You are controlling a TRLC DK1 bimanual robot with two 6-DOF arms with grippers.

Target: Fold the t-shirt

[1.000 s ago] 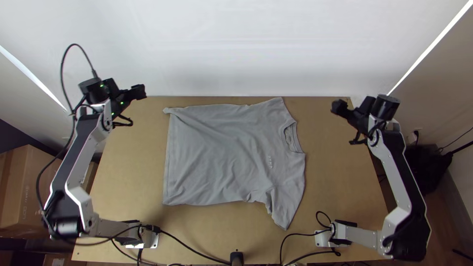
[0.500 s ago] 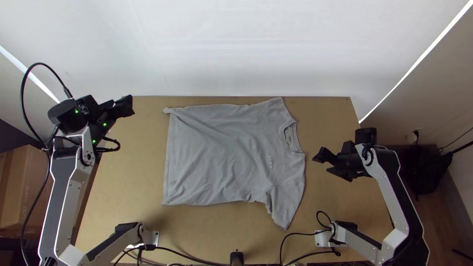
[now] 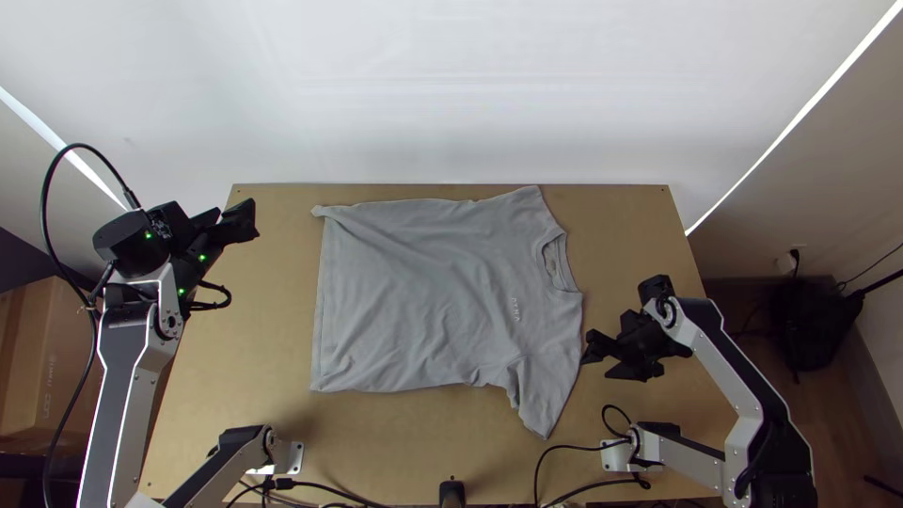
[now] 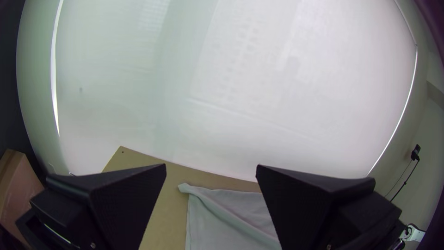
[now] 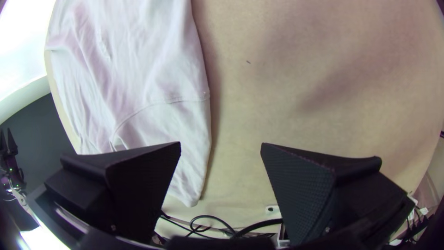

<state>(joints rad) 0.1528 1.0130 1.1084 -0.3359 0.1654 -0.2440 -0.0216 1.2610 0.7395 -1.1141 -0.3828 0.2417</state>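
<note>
The grey t-shirt (image 3: 433,292) lies spread on the table, collar toward the right and hem toward the left, with a small turned-over corner at the far left. Its near sleeve (image 3: 546,390) points to the near edge. My left gripper (image 3: 246,218) is held beyond the hem side, off the cloth. My right gripper (image 3: 598,366) is just right of the near sleeve. In the left wrist view, the open left gripper (image 4: 211,169) has the shirt's corner (image 4: 203,194) in the background. The right gripper (image 5: 220,146) stands open above the sleeve (image 5: 185,162) and bare wood, holding nothing.
Bare table (image 3: 640,226) surrounds the shirt. Black cables (image 3: 564,489) run along the near edge between the arm bases, beside a small black post (image 3: 451,493). A white wall rises behind the far edge; a cardboard box (image 3: 56,348) stands off the left side.
My right gripper has come from the far right toward the near edge, ending beside the near sleeve. The left gripper has shifted nearer and a little left. The shirt has not moved.
</note>
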